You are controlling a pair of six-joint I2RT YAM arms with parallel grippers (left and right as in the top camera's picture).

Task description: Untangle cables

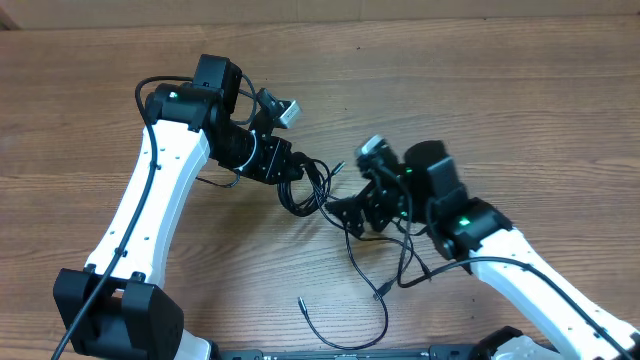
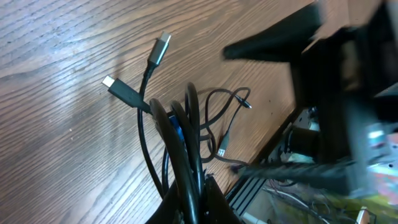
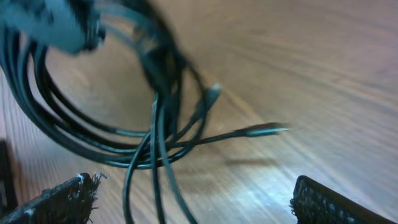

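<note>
Currently separating: left hand pinches the cable bundle near the middle of the tabletop, strands trailing toward the near edge; right hand spread wide just beside it. Next, probably: close on one loose strand, pull away.

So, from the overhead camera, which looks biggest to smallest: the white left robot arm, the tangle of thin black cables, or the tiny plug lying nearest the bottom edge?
1. White left robot arm, clearly largest.
2. Tangle of thin black cables.
3. Tiny plug on a loose cable end.
</note>
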